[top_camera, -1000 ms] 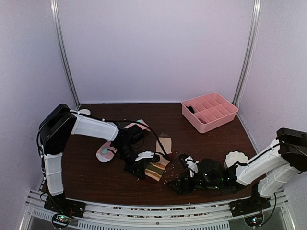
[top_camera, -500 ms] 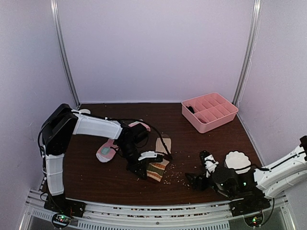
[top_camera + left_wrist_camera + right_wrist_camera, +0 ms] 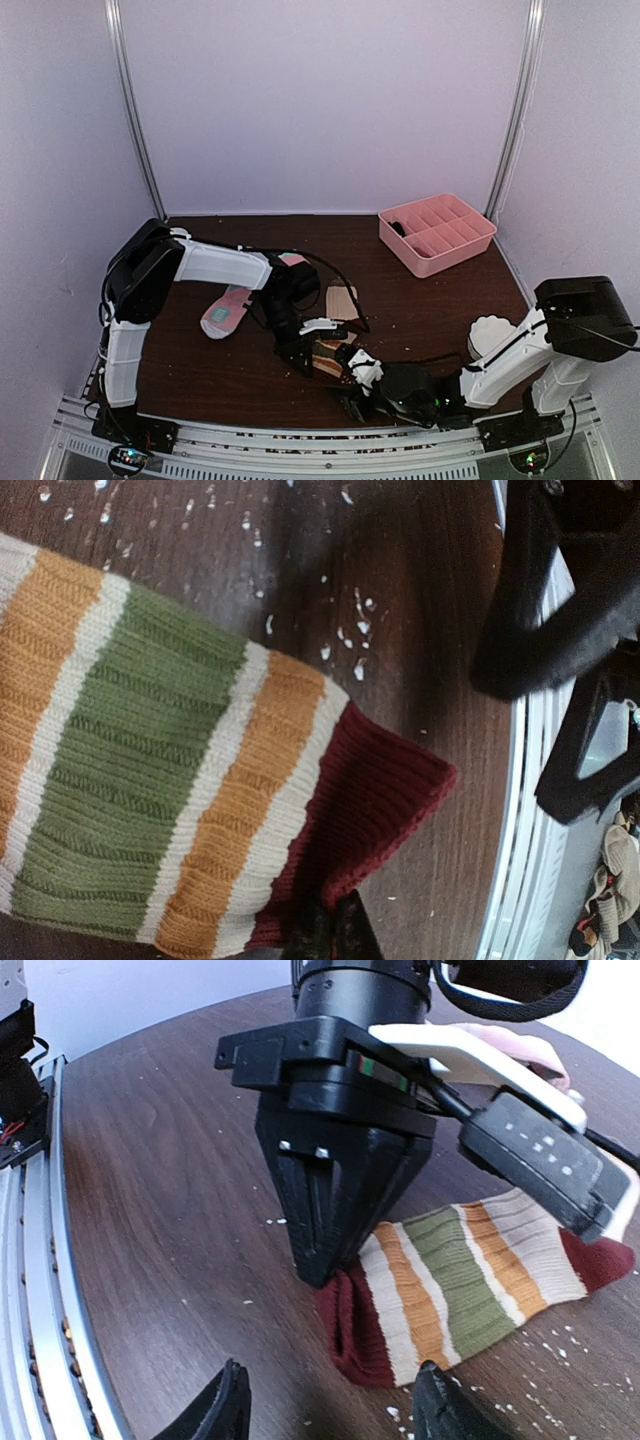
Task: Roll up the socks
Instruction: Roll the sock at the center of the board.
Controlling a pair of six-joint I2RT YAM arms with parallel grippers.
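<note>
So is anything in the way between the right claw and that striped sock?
Nothing lies on the table between the right gripper and the maroon cuff of the striped sock. But the left gripper is pinching that cuff's corner, straight ahead of the right one's parted jaws.

The striped sock (image 3: pixel 470 1280) is ribbed knit cloth, soft and matt, with finer ribs on its maroon cuff. Under the sock, the table (image 3: pixel 170 1160) looks like dark wood with visible grain and a faint sheen, dusted with pale crumbs (image 3: pixel 350 640). Above the sock, the left gripper (image 3: pixel 318 1272) is matt black plastic. Beyond the sock, the tray (image 3: pixel 432 262) is smooth pink plastic. Nearer than the sock, the rail (image 3: pixel 40 1290) is ridged bare metal.
</note>
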